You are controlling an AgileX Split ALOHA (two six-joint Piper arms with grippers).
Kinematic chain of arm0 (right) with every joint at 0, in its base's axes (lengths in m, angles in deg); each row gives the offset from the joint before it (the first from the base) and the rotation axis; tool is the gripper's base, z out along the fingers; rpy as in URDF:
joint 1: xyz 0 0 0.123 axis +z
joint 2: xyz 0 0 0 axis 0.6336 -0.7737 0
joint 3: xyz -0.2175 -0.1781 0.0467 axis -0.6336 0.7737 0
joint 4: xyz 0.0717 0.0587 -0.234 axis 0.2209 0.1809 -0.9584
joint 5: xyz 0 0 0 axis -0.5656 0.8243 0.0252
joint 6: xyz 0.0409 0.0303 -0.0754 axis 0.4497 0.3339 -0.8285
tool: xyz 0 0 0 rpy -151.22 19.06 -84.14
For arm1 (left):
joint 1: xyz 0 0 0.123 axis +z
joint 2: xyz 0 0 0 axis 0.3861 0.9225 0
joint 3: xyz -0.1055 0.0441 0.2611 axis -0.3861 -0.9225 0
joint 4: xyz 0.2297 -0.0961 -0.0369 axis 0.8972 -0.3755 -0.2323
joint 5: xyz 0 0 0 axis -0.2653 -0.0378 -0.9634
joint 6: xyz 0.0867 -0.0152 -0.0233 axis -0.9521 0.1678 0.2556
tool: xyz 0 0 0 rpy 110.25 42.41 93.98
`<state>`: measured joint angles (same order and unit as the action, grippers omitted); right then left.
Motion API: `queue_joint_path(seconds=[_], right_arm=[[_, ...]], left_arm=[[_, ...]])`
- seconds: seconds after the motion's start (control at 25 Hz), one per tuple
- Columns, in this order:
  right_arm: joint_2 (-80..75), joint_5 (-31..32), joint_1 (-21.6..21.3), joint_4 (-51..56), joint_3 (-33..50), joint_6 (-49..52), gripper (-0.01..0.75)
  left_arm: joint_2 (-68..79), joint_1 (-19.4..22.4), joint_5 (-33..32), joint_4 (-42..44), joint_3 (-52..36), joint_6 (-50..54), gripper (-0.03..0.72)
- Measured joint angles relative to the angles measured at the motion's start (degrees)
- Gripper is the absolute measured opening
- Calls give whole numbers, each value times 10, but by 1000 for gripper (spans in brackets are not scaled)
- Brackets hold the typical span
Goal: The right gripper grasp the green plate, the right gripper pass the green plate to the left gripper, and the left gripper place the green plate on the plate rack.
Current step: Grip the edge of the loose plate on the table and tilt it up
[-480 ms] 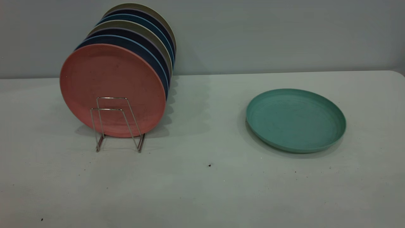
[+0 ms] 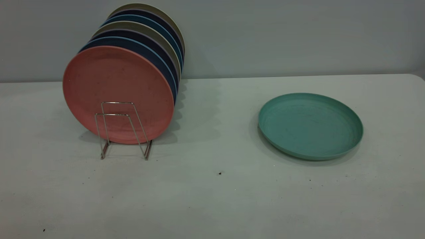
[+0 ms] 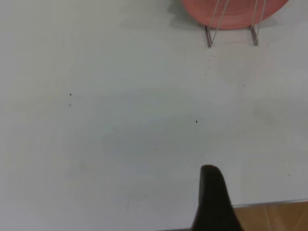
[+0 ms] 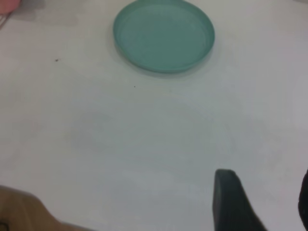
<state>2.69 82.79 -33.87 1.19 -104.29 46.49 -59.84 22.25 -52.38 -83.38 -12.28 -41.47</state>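
Note:
The green plate [image 2: 310,124] lies flat on the white table at the right; it also shows in the right wrist view [image 4: 163,36], far ahead of my right gripper [image 4: 267,197]. That gripper is part open and empty, its jaws over bare table. The plate rack [image 2: 123,129] stands at the left, its two front wire loops free. My left gripper [image 3: 260,202] hovers near the table's front edge, well short of the rack [image 3: 211,24]. Only one of its fingers [image 3: 211,197] shows, with nothing beside it; it holds nothing. Neither arm shows in the exterior view.
A salmon-pink plate [image 2: 116,89] stands upright in the rack, with several dark blue and beige plates [image 2: 149,43] behind it. The table's front edge [image 3: 269,203] and wood floor show by the left gripper. A grey wall runs behind the table.

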Motion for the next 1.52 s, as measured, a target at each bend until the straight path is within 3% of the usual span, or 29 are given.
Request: queue_joint_path(seconds=[1.28, 1.44, 1.52], right_arm=[[-9, -3, 0, -10, 0, 23, 357], [-110, -34, 0, -10, -8, 26, 397], [-178, -87, 0, -10, -16, 26, 436]], left_arm=[[10, 0, 5, 24, 9, 10, 514], [99, 0, 48, 48, 42, 53, 525], [171, 0, 87, 50, 56, 56, 535]])
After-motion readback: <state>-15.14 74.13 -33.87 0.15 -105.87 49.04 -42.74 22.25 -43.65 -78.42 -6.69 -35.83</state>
